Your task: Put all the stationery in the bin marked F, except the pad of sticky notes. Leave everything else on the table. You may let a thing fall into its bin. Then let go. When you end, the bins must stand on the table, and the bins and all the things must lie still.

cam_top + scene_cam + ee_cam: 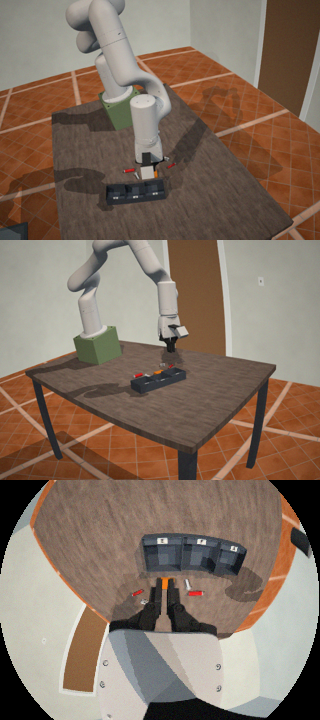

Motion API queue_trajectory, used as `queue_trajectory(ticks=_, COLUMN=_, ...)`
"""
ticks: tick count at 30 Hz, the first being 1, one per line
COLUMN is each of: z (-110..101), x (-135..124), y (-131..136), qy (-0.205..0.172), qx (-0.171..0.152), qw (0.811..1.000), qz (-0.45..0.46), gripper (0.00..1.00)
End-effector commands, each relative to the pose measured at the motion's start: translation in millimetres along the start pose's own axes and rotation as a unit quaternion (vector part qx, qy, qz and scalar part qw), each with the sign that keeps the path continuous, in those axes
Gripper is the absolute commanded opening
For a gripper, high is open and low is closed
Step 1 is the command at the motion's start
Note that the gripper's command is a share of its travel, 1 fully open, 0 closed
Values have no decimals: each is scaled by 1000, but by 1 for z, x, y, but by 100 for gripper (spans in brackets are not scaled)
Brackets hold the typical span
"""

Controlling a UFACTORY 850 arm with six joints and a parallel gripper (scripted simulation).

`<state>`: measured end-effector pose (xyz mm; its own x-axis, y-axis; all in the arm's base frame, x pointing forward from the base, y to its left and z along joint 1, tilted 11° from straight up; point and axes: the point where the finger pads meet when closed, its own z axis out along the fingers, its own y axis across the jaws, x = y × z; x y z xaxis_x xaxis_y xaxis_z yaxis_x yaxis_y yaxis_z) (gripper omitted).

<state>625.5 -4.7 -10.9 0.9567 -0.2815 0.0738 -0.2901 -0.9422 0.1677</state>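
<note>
A dark bin with three compartments (124, 200) (144, 387) (175, 542) stands on the table; its labels are too small to read. Behind it lie an orange block (155, 174) (158, 372) (166, 582), a red marker (129, 170) (137, 375) (195, 594), a silver bolt (136, 175) (146, 374) (187, 583), a small red piece (171, 165) (170, 366) (138, 594) and a small silver piece (166, 158) (162, 364). My gripper (170, 349) (164, 586) is partly open and empty. It hangs well above the table, over the orange block behind the bin.
The green arm base (118, 116) (96, 348) stands at the table's back. The wooden table (206, 206) (206, 400) extends wide in front of and to the sides of the bin.
</note>
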Motion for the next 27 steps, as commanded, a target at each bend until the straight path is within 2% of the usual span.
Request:
queue_trajectory(ticks=1, z=-36, x=1, y=0, qy=1, qx=1, qw=1000, qz=0, gripper=7)
queue_trajectory(ticks=5, z=-67, x=1, y=0, qy=1, qx=1, qw=1000, qz=0, gripper=7)
queue_trajectory(ticks=17, z=-67, x=1, y=0, qy=1, qx=1, qw=1000, qz=0, gripper=7)
queue_trajectory(ticks=18, z=-63, x=-6, y=-2, qy=1, qx=1, qw=1000, qz=-25, gripper=29)
queue_trajectory(ticks=27, z=-25, x=-67, y=-24, qy=-1, qx=0, qw=982, qz=-186, gripper=29)
